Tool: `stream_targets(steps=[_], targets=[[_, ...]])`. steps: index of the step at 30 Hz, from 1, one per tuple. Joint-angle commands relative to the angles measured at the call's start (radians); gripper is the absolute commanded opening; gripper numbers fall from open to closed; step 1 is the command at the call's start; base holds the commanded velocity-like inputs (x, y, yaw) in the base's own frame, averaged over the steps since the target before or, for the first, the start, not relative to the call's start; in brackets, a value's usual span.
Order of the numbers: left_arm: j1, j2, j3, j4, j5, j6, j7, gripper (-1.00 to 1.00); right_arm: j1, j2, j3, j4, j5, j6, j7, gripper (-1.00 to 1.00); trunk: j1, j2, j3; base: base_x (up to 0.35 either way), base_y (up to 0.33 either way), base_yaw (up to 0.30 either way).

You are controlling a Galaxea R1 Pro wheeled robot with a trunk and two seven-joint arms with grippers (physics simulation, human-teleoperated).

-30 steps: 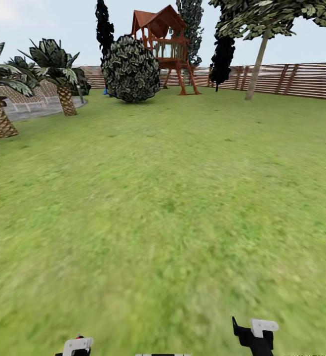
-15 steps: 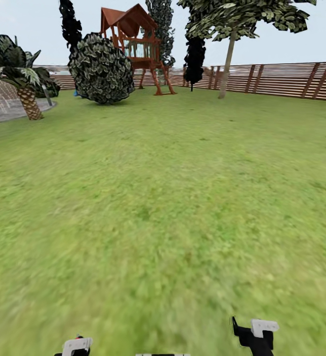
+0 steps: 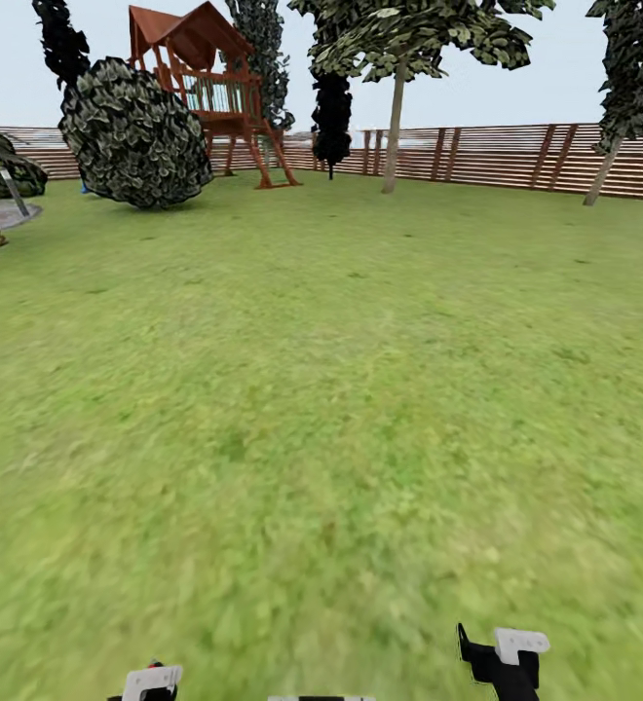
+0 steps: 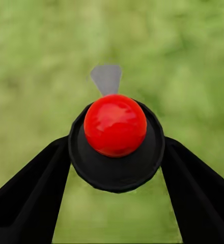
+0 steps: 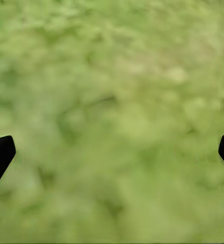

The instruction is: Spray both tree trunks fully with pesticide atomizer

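While the left hand (image 4: 114,168) seemingly clamps the atomizer (image 4: 115,137), the right hand (image 5: 112,152) gapes.

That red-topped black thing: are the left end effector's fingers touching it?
Touching. The left wrist view shows both black fingers pressed against the sides of the atomizer, with no gap.

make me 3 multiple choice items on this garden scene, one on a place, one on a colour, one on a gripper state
1. The wooden play tower stands:
A. by the fence
B. beside the robot
C. on paving

2. The ball on the atomizer is:
A. blue
B. red
C. white

3. The right gripper is:
A. open
B. shut on a can
C. shut on a branch

Answers: 1 A, it rises at the lawn's far edge against the fence. 2 B, a glossy red cap. 3 A, fingertips wide apart over grass.
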State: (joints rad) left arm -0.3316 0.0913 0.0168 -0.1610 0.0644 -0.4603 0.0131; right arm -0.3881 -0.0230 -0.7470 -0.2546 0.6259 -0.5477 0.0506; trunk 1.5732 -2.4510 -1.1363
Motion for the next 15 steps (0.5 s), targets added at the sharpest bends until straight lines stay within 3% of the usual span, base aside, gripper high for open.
stream_targets(steps=[1,11,15], targets=[[0.0,0.0,0.0,0.0,0.0,0.0,-0.001,-1.0,0.0,0.0,0.0,0.0,0.0,0.0,0.0,1.0,0.0,0.0,0.0,0.313,-0.038,-0.266],[0.0,0.0,0.0,0.0,-0.001,0.0,-0.001,-1.0,0.0,0.0,0.0,0.0,0.0,0.0,0.0,1.0,0.0,0.0,0.0,0.329,-0.005,-0.266],[0.0,0.0,0.0,0.0,0.0,0.0,-0.001,-1.0,0.0,0.0,0.0,0.0,0.0,0.0,0.0,1.0,0.0,0.0,0.0,0.103,0.0,-0.266]])
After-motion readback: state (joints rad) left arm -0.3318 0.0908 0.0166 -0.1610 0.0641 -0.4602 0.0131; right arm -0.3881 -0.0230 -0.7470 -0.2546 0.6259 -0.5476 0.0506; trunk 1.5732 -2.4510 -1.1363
